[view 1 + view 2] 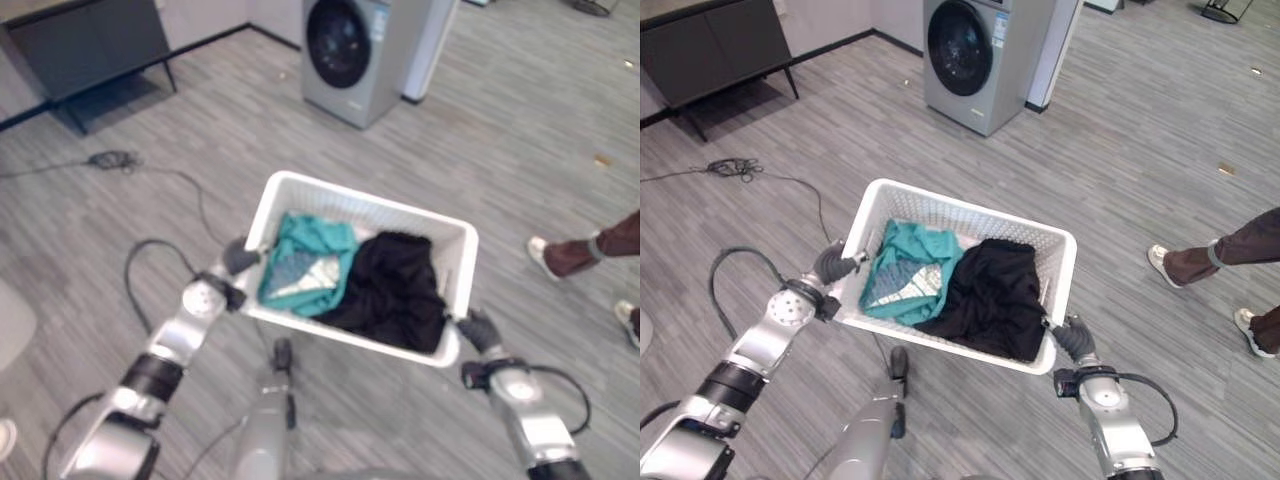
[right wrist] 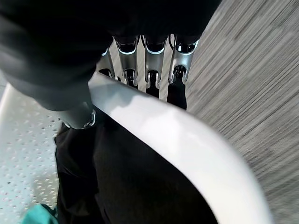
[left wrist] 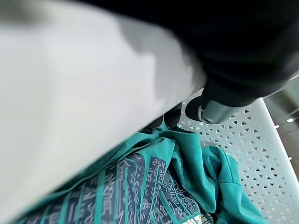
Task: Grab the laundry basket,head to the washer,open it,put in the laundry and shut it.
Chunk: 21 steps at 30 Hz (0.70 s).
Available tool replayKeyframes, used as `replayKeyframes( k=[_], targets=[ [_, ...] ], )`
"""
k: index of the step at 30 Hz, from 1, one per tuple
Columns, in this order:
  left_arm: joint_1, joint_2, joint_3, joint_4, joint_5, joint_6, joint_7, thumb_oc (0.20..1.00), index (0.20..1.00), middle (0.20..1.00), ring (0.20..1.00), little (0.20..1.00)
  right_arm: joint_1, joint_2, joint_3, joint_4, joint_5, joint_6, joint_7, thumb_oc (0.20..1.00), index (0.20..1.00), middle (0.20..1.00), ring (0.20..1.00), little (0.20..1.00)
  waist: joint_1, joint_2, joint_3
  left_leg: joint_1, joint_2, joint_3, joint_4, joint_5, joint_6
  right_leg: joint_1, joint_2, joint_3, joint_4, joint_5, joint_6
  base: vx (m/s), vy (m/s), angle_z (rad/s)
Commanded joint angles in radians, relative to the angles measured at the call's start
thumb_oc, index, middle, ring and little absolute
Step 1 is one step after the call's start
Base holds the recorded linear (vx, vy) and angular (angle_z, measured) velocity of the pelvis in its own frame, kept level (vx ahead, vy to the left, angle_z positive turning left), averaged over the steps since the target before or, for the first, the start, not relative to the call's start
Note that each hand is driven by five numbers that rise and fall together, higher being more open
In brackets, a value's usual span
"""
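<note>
white perforated plastic is forming the laundry basket, a rectangular tub with rounded corners, a smooth rolled rim and walls pierced by small triangular holes. it is being carried above the grey wood-grain floor, held between the two hands at its short ends. a crumpled teal garment with a grey patterned panel is lying against the basket's left end, and a soft black garment is heaped at the right end, touching the teal one. the left hand is gripping the left rim; in its wrist view the thumb is curling over the rim to the inside wall, while the other fingers are hidden under the rim. the right hand is clamping the near right corner, its silver fingers hooking under the rim and the thumb pressing on the inner side. a grey front-loading washer with a dark round door is standing well ahead, door closed. a person's legs in brown trousers and pale shoes are showing at the right. a dark cabinet is standing at the far left.
</note>
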Motion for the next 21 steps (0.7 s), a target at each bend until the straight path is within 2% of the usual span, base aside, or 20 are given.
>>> replayKeyframes(
  k=[1, 2, 3, 4, 5, 6, 8, 9, 10, 11, 12, 13, 14, 15, 16, 18, 19, 21],
  targets=[
    [-0.122, 0.076, 0.082, -0.068, -0.018, -0.077, 0.045, 0.2, 0.2, 0.2, 0.2, 0.2, -0.063, -0.014, -0.064, -0.082, 0.036, -0.104, 0.014, 0.2, 0.2, 0.2, 0.2, 0.2, 0.029, -0.008, -0.089, 0.067, 0.071, -0.038, -0.028, 0.167, -0.118, -0.17, -0.12, -0.002, 0.146, 0.023, 0.058, 0.6, 0.194, -0.25],
    [-0.118, 0.086, 0.084, -0.069, -0.021, -0.077, 0.039, 0.2, 0.2, 0.2, 0.2, 0.2, -0.063, -0.01, -0.056, -0.079, 0.024, -0.098, 0.023, 0.2, 0.2, 0.2, 0.2, 0.2, 0.039, -0.023, -0.101, 0.07, 0.051, -0.037, 0.004, 0.155, -0.105, -0.176, -0.142, -0.003, 0.2, 0.063, 0.084, 0.36, 0.156, 0.03],
    [-0.108, 0.094, 0.089, -0.072, -0.019, -0.077, 0.041, 0.2, 0.2, 0.2, 0.2, 0.2, -0.064, 0.0, -0.056, -0.077, 0.021, -0.096, 0.027, 0.2, 0.2, 0.2, 0.2, 0.2, 0.04, -0.037, -0.108, 0.077, 0.026, -0.034, 0.032, 0.132, -0.084, -0.197, -0.168, 0.003, 0.279, 0.151, 0.119, 0.65, 0.308, -0.05],
    [-0.103, 0.109, 0.087, -0.077, -0.023, -0.076, 0.04, 0.2, 0.2, 0.2, 0.2, 0.2, -0.071, 0.014, -0.053, -0.075, 0.012, -0.092, 0.03, 0.2, 0.2, 0.2, 0.2, 0.2, 0.032, -0.046, -0.102, 0.108, 0.0, -0.019, 0.071, 0.084, -0.048, -0.252, -0.207, 0.016, 0.456, 0.326, 0.172, 0.46, 0.247, -0.14],
    [-0.103, 0.109, 0.087, -0.077, -0.023, -0.076, 0.04, 0.2, 0.2, 0.2, 0.2, 0.2, -0.071, 0.014, -0.053, -0.075, 0.012, -0.092, 0.03, 0.2, 0.2, 0.2, 0.2, 0.2, 0.034, -0.045, -0.103, 0.106, 0.002, -0.018, 0.071, 0.084, -0.048, -0.254, -0.205, 0.018, 0.456, 0.328, 0.172, 0.43, 0.226, 0.0],
    [-0.103, 0.113, 0.088, -0.083, -0.026, -0.074, 0.042, 0.2, 0.2, 0.2, 0.2, 0.2, -0.077, 0.02, -0.049, -0.073, 0.001, -0.087, 0.03, 0.2, 0.2, 0.2, 0.2, 0.2, 0.021, -0.041, -0.094, 0.138, -0.008, -0.019, 0.079, 0.052, -0.025, -0.29, -0.223, 0.027, 0.546, 0.384, 0.183, 0.25, 0.144, 0.16],
    [-0.101, 0.117, 0.092, -0.097, -0.035, -0.073, 0.045, 0.2, 0.2, 0.2, 0.2, 0.2, -0.085, 0.029, -0.047, -0.066, -0.004, -0.09, 0.028, 0.2, 0.2, 0.2, 0.2, 0.2, 0.008, -0.007, -0.084, 0.204, 0.002, -0.016, 0.063, 0.023, -0.003, -0.385, -0.237, 0.005, 0.645, 0.405, 0.179, 0.38, 0.218, 0.14],
    [-0.1, 0.122, 0.103, -0.107, -0.036, -0.071, 0.048, 0.2, 0.2, 0.2, 0.2, 0.2, -0.089, 0.03, -0.05, -0.061, -0.006, -0.087, 0.031, 0.2, 0.2, 0.2, 0.2, 0.2, -0.009, 0.006, -0.072, 0.257, -0.002, -0.018, 0.043, 0.004, 0.003, -0.452, -0.271, -0.022, 0.667, 0.362, 0.167, 0.41, 0.194, 0.0],
    [-0.098, 0.124, 0.103, -0.119, -0.042, -0.073, 0.042, 0.2, 0.2, 0.2, 0.2, 0.2, -0.088, 0.028, -0.054, -0.06, -0.007, -0.086, 0.03, 0.2, 0.2, 0.2, 0.2, 0.2, -0.024, 0.016, -0.06, 0.294, -0.005, -0.032, 0.037, -0.013, 0.001, -0.502, -0.282, -0.049, 0.632, 0.318, 0.148, 0.46, 0.129, 0.19],
    [-0.101, 0.121, 0.095, -0.124, -0.036, -0.074, 0.035, 0.2, 0.2, 0.2, 0.2, 0.2, -0.083, 0.026, -0.059, -0.063, -0.007, -0.087, 0.03, 0.2, 0.2, 0.2, 0.2, 0.2, -0.046, 0.022, -0.048, 0.32, -0.015, -0.062, 0.036, -0.021, -0.003, -0.542, -0.255, -0.05, 0.585, 0.275, 0.128, 0.43, 0.044, 0.33],
    [-0.096, 0.116, 0.092, -0.132, -0.033, -0.076, 0.03, 0.2, 0.2, 0.2, 0.2, 0.2, -0.073, 0.025, -0.069, -0.067, -0.005, -0.088, 0.026, 0.2, 0.2, 0.2, 0.2, 0.2, -0.063, 0.021, -0.039, 0.343, -0.024, -0.074, 0.039, -0.035, -0.007, -0.563, -0.24, -0.045, 0.544, 0.251, 0.129, 0.43, -0.046, 0.7],
    [-0.104, 0.109, 0.084, -0.13, -0.029, -0.075, 0.028, 0.2, 0.2, 0.2, 0.2, 0.2, -0.064, 0.025, -0.082, -0.073, 0.005, -0.093, 0.022, 0.2, 0.2, 0.2, 0.2, 0.2, -0.083, 0.015, -0.031, 0.353, -0.031, -0.092, 0.049, -0.048, -0.017, -0.568, -0.223, -0.044, 0.451, 0.245, 0.128, 0.38, -0.103, 1.13],
    [-0.114, 0.101, 0.079, -0.128, -0.026, -0.078, 0.028, 0.2, 0.2, 0.2, 0.2, 0.2, -0.057, 0.025, -0.093, -0.074, 0.016, -0.097, 0.016, 0.2, 0.2, 0.2, 0.2, 0.2, -0.099, 0.009, -0.03, 0.369, -0.034, -0.104, 0.052, -0.07, -0.03, -0.585, -0.226, -0.043, 0.337, 0.243, 0.128, 0.43, -0.157, 1.43],
    [-0.125, 0.091, 0.073, -0.122, -0.02, -0.078, 0.029, 0.2, 0.2, 0.2, 0.2, 0.2, -0.052, 0.025, -0.099, -0.075, 0.026, -0.101, 0.012, 0.2, 0.2, 0.2, 0.2, 0.2, -0.112, 0.0, -0.029, 0.393, -0.039, -0.117, 0.049, -0.091, -0.039, -0.612, -0.236, -0.034, 0.241, 0.25, 0.132, 0.61, -0.203, 1.34],
    [-0.151, 0.068, 0.057, -0.102, -0.01, -0.081, 0.037, 0.2, 0.2, 0.2, 0.2, 0.2, -0.037, 0.025, -0.111, -0.078, 0.039, -0.104, 0.007, 0.2, 0.2, 0.2, 0.2, 0.2, -0.14, -0.003, -0.034, 0.439, -0.043, -0.142, 0.039, -0.123, -0.052, -0.636, -0.239, -0.021, 0.094, 0.296, 0.15, 0.49, -0.152, 0.89],
    [-0.165, 0.055, 0.047, -0.09, -0.001, -0.085, 0.046, 0.2, 0.2, 0.2, 0.2, 0.2, -0.028, 0.025, -0.12, -0.08, 0.041, -0.107, 0.004, 0.2, 0.2, 0.2, 0.2, 0.2, -0.147, 0.002, -0.034, 0.461, -0.035, -0.148, 0.036, -0.139, -0.059, -0.639, -0.241, -0.038, 0.029, 0.328, 0.163, 0.37, -0.101, 0.71],
    [-0.174, 0.049, 0.043, -0.077, 0.002, -0.084, 0.049, 0.2, 0.2, 0.2, 0.2, 0.2, -0.027, 0.026, -0.121, -0.079, 0.043, -0.108, 0.002, 0.2, 0.2, 0.2, 0.2, 0.2, -0.154, 0.003, -0.034, 0.485, -0.03, -0.146, 0.036, -0.158, -0.066, -0.655, -0.252, -0.067, -0.012, 0.348, 0.174, 0.44, -0.142, 0.63],
    [-0.177, 0.051, 0.045, -0.063, 0.012, -0.085, 0.053, 0.2, 0.2, 0.2, 0.2, 0.2, -0.02, 0.025, -0.128, -0.08, 0.038, -0.108, 0.002, 0.2, 0.2, 0.2, 0.2, 0.2, -0.159, 0.005, -0.041, 0.534, -0.014, -0.124, 0.043, -0.194, -0.082, -0.663, -0.278, -0.176, -0.068, 0.365, 0.185, 0.42, -0.148, 0.36]
  ],
)
